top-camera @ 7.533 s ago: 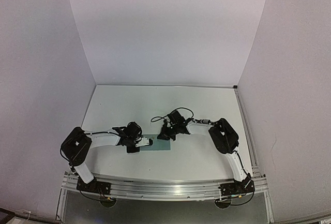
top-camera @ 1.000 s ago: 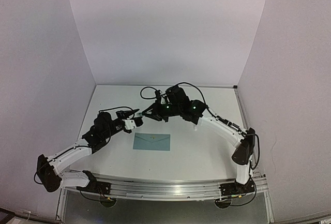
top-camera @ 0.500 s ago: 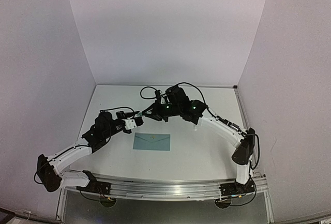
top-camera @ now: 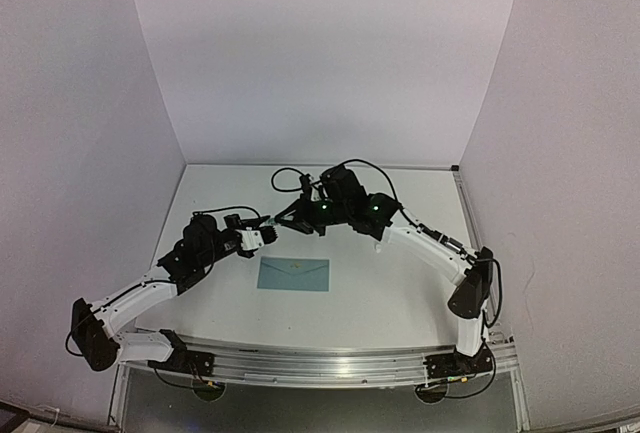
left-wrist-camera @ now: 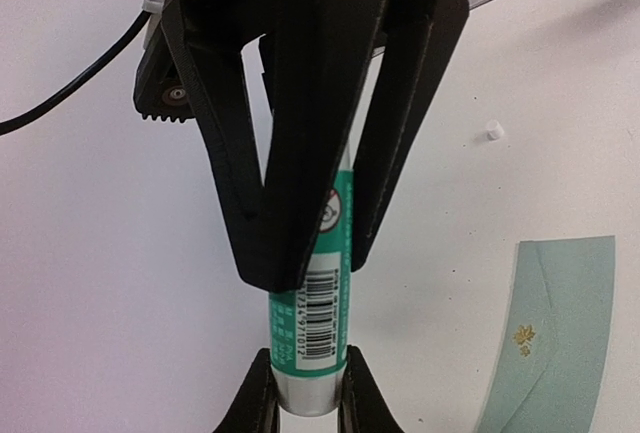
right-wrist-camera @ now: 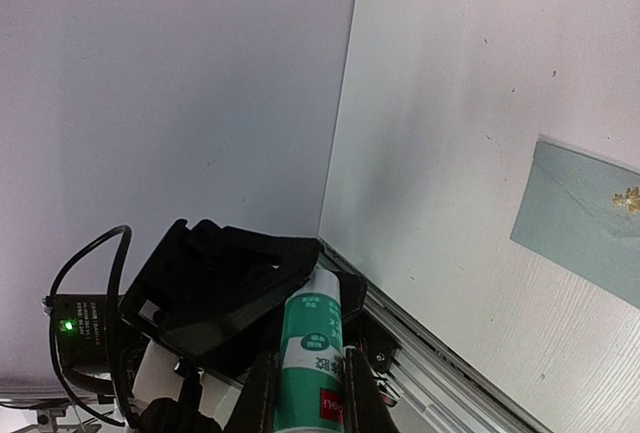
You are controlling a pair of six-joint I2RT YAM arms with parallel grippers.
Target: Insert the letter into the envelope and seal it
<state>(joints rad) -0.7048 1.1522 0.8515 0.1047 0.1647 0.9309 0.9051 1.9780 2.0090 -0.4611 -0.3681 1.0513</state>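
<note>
1. Nearest the arm bases, one envelope (top-camera: pixel 293 274) lies flat on the bench (top-camera: pixel 400 293) with its flap folded down. No letter shows, so it is probably already inside.
2. Just beyond, above the bench, the left gripper (left-wrist-camera: pixel 307 378) has closed its jaws within the last second on one glue stick (left-wrist-camera: pixel 318 293). The right gripper (right-wrist-camera: pixel 308 383) clenches the other end. With both ends held, a hand-over or a cap twist seems likely, ahead of sealing.
3. Farther out in the left wrist view, one small white bit (left-wrist-camera: pixel 490 133) lies loose on the bench. It may be the cap.
</note>
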